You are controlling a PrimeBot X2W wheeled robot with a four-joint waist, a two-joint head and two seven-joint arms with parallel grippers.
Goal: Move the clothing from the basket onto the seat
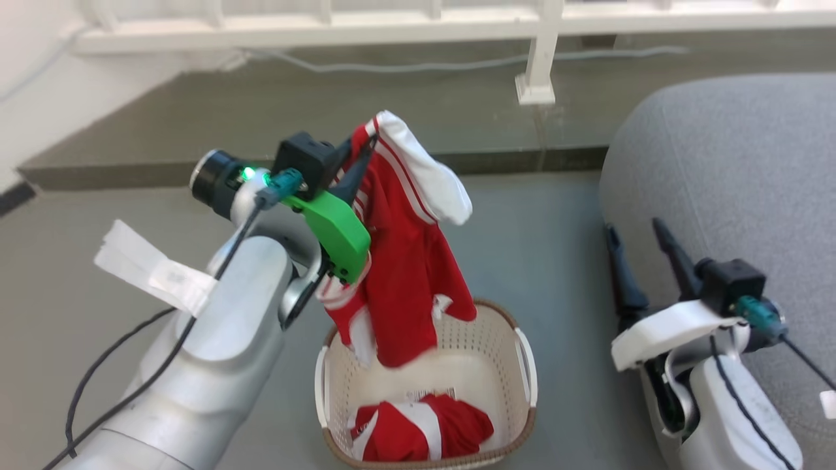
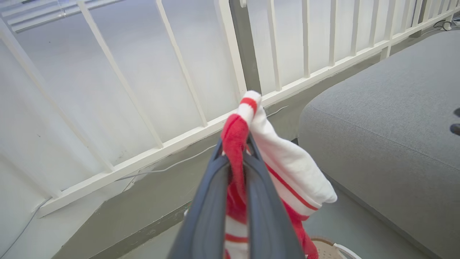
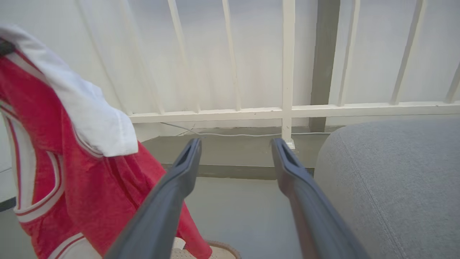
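Partly, the hanging garment (image 1: 405, 274) screens the basket (image 1: 486, 356).

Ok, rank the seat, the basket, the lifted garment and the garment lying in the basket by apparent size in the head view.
1. seat, even cropped by the frame.
2-3. lifted garment and basket: look alike, and the garment hangs nearer the camera, so unranked.
4. garment in the basket.

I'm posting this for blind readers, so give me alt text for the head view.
The left gripper holds a red and white garment up above a cream basket, where a second garment lies. The right gripper hangs open near the grey seat.
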